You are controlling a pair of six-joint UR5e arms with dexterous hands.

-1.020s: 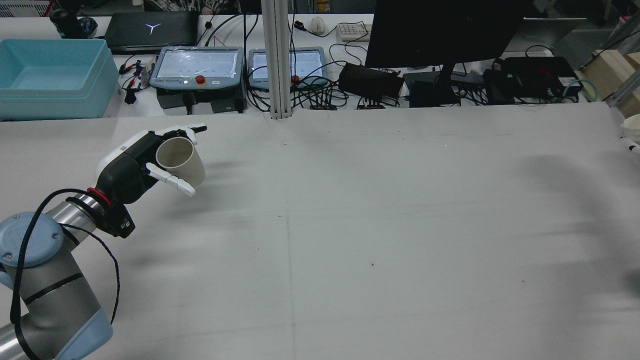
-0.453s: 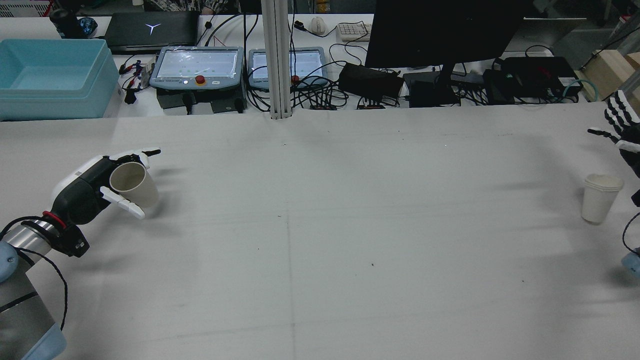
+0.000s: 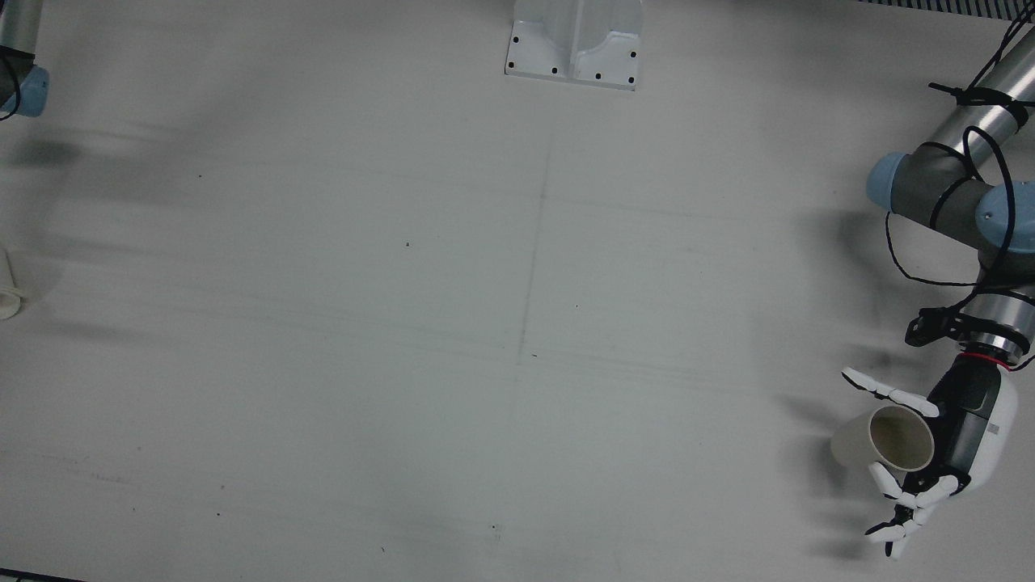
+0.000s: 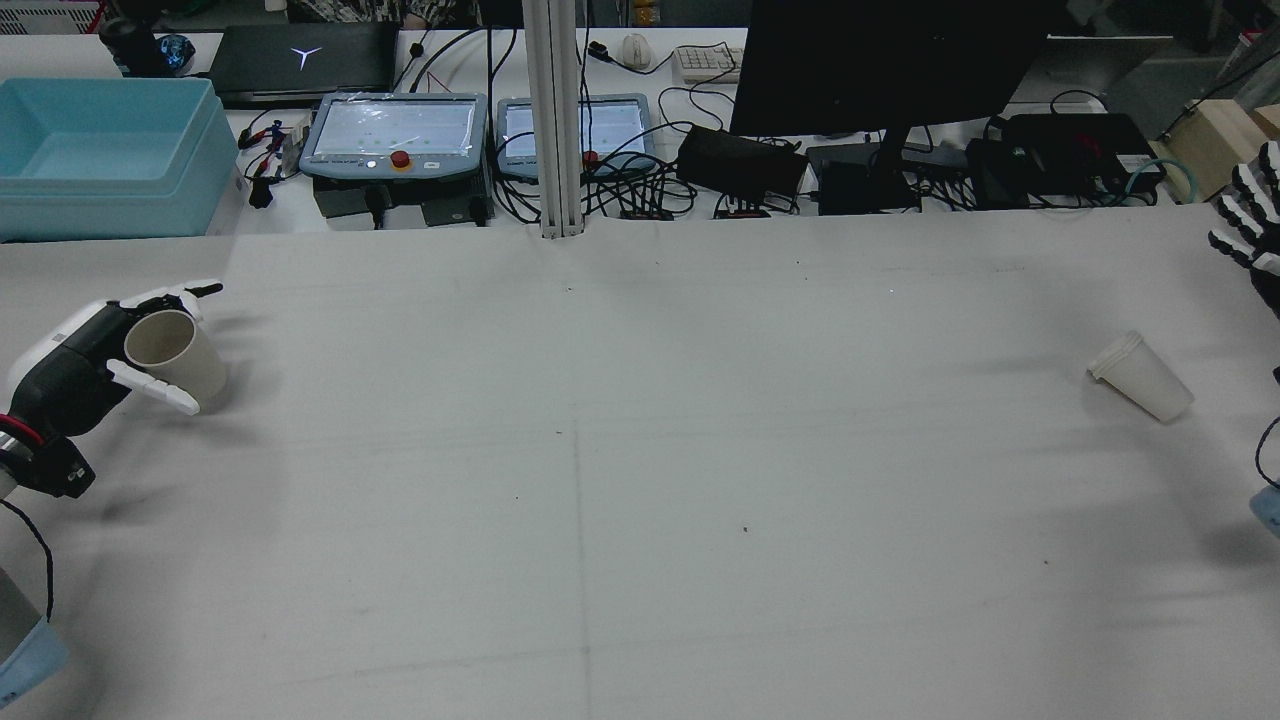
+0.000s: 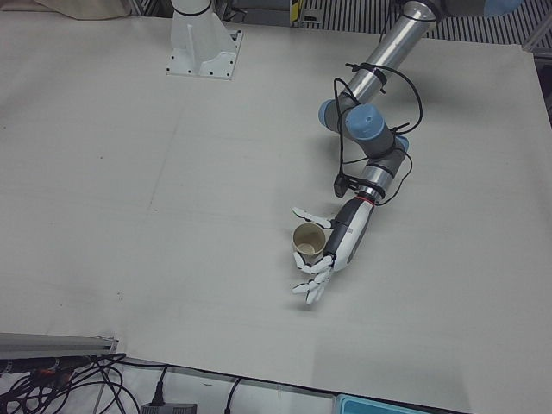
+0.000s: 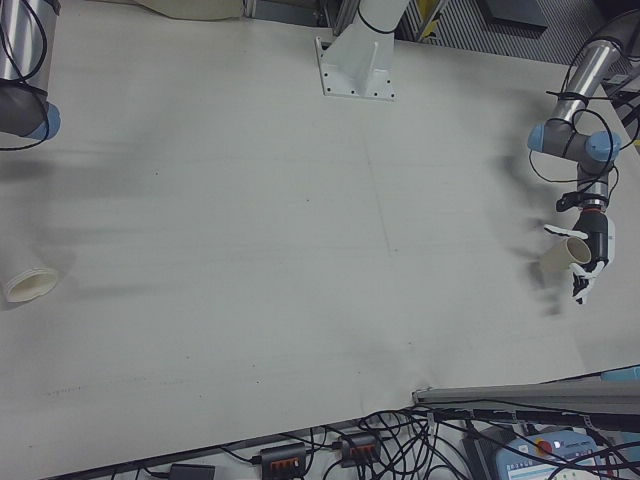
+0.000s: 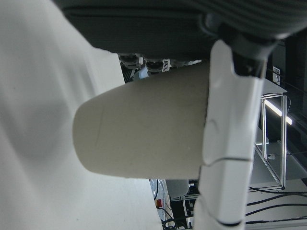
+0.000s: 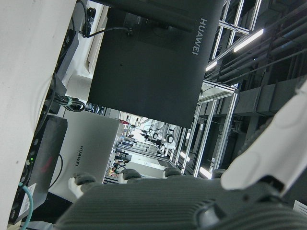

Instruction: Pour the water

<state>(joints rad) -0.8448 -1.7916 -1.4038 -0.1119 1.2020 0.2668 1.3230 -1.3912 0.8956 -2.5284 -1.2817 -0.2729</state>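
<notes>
My left hand [image 4: 60, 370] is shut on a beige paper cup [image 4: 175, 360] at the table's far left in the rear view, with the cup tilted and its mouth facing up and back. The hand [image 3: 966, 428] and the cup [image 3: 885, 440] also show in the front view, and again in the left-front view [image 5: 308, 241]. In the left hand view the cup [image 7: 139, 139] lies against a white finger [image 7: 225, 143]. A white paper cup [image 4: 1140, 377] lies tipped over at the right and also shows in the right-front view [image 6: 32, 285]. My right hand [image 4: 1255, 225] is open at the right edge, apart from it.
Beyond the table's far edge are a blue bin [image 4: 100, 150], two teach pendants [image 4: 395, 135], a dark monitor [image 4: 890, 60], cables and a metal post [image 4: 555, 120]. A white base plate [image 3: 574, 40] sits at the table's robot side.
My left hand moved left and lower with the beige cup. The white cup, upright half a second ago, has tipped over. My right hand rose away from it.
</notes>
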